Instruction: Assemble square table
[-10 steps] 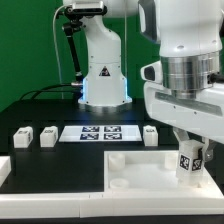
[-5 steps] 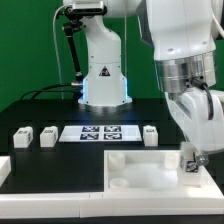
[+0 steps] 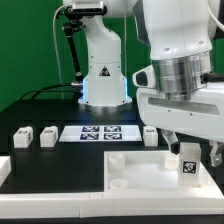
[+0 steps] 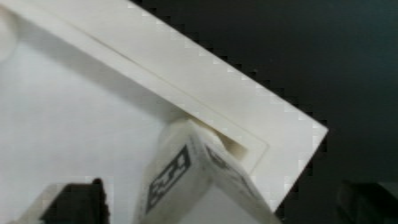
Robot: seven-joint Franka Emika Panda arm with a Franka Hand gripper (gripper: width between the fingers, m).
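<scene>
The square table's white slab (image 3: 130, 172) lies at the front; its rimmed corner shows in the wrist view (image 4: 214, 90). One tagged white leg (image 3: 187, 164) stands at the slab's corner on the exterior view's right, and also shows in the wrist view (image 4: 192, 180). My gripper (image 3: 193, 150) is around this leg with its fingers spread, and a gap shows on each side. In the wrist view the gripper (image 4: 214, 208) has dark fingertips (image 4: 71, 203) apart from the leg. Three more legs lie behind the slab: two on the left (image 3: 22, 135) (image 3: 47, 136) and one on the right (image 3: 151, 134).
The marker board (image 3: 100, 132) lies flat behind the slab, between the loose legs. The robot's white base (image 3: 103, 75) stands at the back centre. A white rail end (image 3: 4, 168) sits at the exterior view's left edge.
The wrist turned about the leg half a second ago and has turned back to nearly its first pose. The leg stays at the same corner of the slab.
</scene>
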